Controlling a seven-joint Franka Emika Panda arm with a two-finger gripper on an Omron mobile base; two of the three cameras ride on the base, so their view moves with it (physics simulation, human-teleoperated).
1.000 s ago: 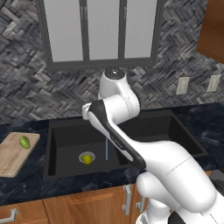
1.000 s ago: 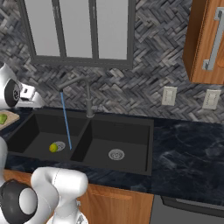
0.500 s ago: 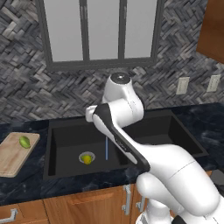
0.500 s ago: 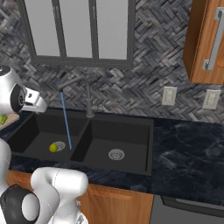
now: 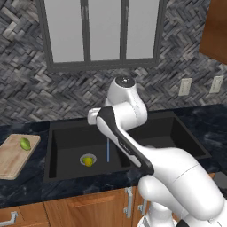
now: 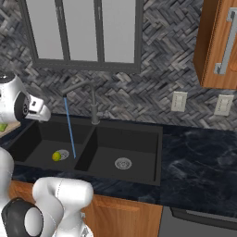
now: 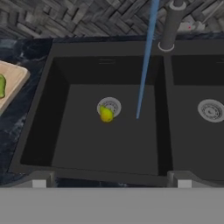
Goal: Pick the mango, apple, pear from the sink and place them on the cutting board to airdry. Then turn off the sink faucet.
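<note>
Water is running into the black sink, where one yellow fruit is lying by the drain. One green fruit is sitting on the cutting board; the pincer is hovering wide open, holding nothing.

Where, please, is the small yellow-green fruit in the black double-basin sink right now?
The yellow-green fruit lies in the left basin of the black sink, against the round silver drain, just left of the blue water stream.
</note>
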